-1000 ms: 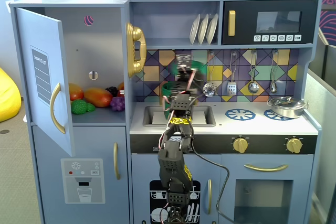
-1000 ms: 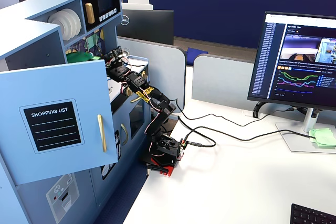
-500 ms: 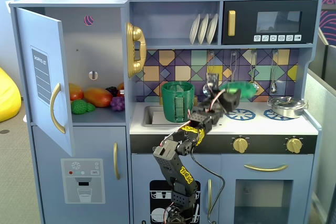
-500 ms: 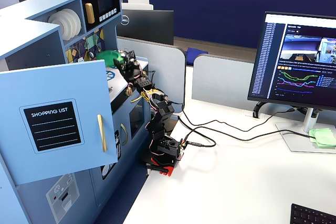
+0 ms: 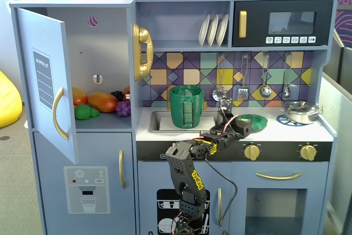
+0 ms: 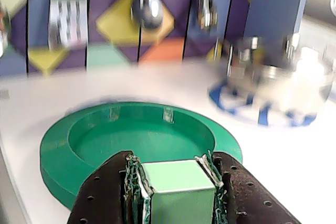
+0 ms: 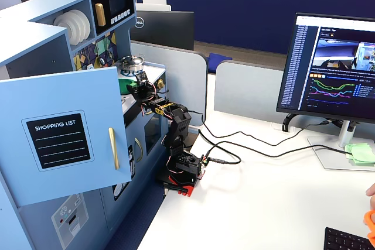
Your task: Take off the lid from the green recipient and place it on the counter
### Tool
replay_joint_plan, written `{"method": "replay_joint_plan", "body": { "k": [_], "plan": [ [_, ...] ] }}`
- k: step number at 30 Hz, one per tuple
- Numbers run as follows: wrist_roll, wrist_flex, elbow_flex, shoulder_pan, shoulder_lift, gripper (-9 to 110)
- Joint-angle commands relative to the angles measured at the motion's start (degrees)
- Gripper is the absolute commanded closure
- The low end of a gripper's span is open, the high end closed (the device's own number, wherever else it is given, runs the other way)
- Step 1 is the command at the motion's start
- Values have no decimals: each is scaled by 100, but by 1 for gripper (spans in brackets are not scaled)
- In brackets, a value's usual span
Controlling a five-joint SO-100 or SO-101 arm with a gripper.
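Jaws clamped on the lid's (image 6: 137, 145) raised bar handle (image 6: 181, 192), bottom centre of the wrist view; gripper (image 6: 177, 182) pads sit flush on both sides of the block. Lid lies flat on the counter (image 6: 294, 166), centre-right in a fixed view (image 5: 254, 121), between the sink and the silver pan (image 5: 300, 111). Green recipient (image 5: 186, 106) stands open in the sink, centre of that view, well apart from the lid. Looks placed; release is what's left, my read. Handling guess: light, rigid plastic, smooth, likely slippery on the rim, so the bar is the only sensible grip point. Disc has no long axis; face horizontal, handle up. The bar's run direction is hidden by the jaws.
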Motion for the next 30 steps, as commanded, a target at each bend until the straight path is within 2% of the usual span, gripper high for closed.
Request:
{"method": "replay_joint_plan", "body": {
  "k": [1,6,11,15,22,24,30],
  "plan": [
    [123,-255,-9,114,53,96],
    [369,-237,-132,114,149,83],
    [413,492,-598,88,721,82],
    [448,1644,-809,-44,1644,81],
    [501,4931,-343,-879,4034,81],
    [404,5871,53,-1274,4693,82],
    [519,7330,2101,-2268,6416,90]
  ]
}}
